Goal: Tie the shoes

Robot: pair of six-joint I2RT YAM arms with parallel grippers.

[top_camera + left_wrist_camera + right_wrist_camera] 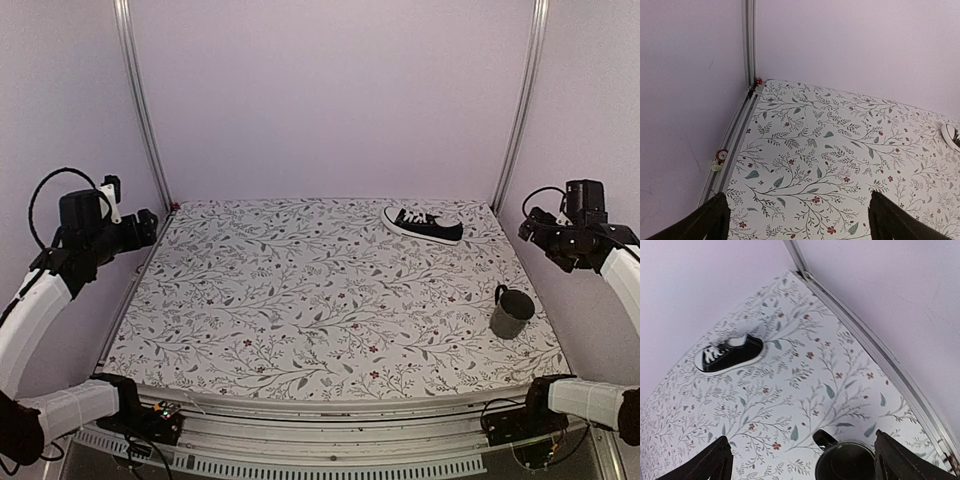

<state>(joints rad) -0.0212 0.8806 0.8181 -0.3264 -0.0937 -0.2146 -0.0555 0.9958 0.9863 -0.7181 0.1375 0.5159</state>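
The shoe point(424, 224), a black low-top sneaker with white laces and white sole, lies on its sole at the far right of the flowered table, toe pointing left. The right wrist view shows the shoe point(730, 355) well ahead of the fingers. A sliver of its white toe cap point(952, 136) shows at the right edge of the left wrist view. My left gripper point(142, 228) hangs open above the table's left edge, far from the shoe. My right gripper point(535, 232) is held up at the right edge, open, nothing between its fingers.
A dark grey mug point(511, 313) stands upright near the right front of the table, just below and between my right fingers point(900, 462) in the wrist view. Metal frame posts point(140, 100) rise at the back corners. Pale walls enclose three sides.
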